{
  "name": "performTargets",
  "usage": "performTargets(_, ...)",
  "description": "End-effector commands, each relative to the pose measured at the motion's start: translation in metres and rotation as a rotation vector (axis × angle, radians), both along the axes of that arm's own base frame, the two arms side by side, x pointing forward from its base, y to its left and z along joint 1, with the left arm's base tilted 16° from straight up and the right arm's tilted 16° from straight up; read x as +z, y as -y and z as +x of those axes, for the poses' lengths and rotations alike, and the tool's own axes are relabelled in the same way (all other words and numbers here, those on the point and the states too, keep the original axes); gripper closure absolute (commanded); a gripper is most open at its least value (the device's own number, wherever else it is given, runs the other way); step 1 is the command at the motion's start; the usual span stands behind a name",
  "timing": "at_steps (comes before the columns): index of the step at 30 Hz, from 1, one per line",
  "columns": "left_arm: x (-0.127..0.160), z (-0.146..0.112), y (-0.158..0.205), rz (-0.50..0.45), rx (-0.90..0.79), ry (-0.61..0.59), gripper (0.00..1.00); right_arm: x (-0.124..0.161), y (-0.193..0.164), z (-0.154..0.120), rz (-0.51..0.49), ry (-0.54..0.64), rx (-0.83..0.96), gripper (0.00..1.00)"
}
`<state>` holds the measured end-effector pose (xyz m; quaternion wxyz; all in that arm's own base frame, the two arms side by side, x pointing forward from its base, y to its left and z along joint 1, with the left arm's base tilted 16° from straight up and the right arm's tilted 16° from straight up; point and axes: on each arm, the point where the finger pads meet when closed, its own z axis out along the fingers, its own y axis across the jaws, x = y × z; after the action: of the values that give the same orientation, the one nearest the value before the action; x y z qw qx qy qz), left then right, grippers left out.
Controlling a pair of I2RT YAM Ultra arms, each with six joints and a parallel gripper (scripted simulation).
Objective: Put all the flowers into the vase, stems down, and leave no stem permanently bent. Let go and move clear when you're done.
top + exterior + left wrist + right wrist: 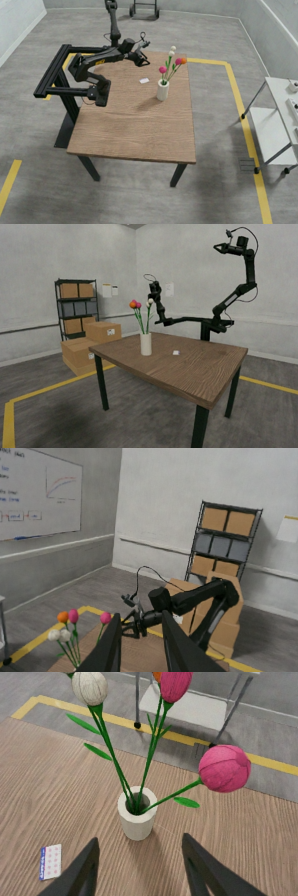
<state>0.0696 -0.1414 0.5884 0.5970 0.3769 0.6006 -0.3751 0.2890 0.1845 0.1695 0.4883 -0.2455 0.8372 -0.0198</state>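
Note:
The white vase (162, 92) (146, 345) (137, 828) stands upright on the table. An orange flower (184, 61) (132, 304) (62, 617), two white flowers and two pink flowers stand in it, stems down and heads fanned out. One pink flower (162, 69) (225, 768) leans well away from the others; its stem looks straight. The lower stems are hidden inside the vase. My right gripper (147, 60) (141, 841) is open and empty, above the table and clear of the blooms. My left gripper (215, 248) is partly open and empty, high above and far from the vase.
A small white card (144, 80) (176, 352) (50, 862) lies on the table (133, 130) (201, 366) near the vase. The black frame (55, 69) carrying the arms stands at the table's rear edge. A white cart (272, 133) stands beyond the opposite edge.

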Motion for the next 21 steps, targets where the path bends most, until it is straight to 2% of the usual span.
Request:
performTargets(1,0.008,-0.004,-0.008,-0.028,0.000,0.010,0.70,0.000,-0.001,-0.003,-0.005,-0.003,0.004,0.40)
performTargets(4,0.008,-0.004,-0.008,-0.028,0.000,0.010,0.70,-0.008,0.000,0.002,-0.021,-0.019,0.000,0.40)
performTargets(7,0.008,-0.004,-0.008,-0.028,0.000,0.010,0.70,0.001,-0.002,0.003,0.005,0.002,0.000,0.40)
performTargets(14,0.008,-0.004,-0.008,-0.028,0.000,0.010,0.70,0.000,0.007,0.009,0.002,0.001,-0.028,0.40)
performTargets(21,0.008,-0.004,-0.008,-0.028,0.000,0.010,0.70,0.000,0.058,0.033,0.000,0.003,-0.192,0.40)
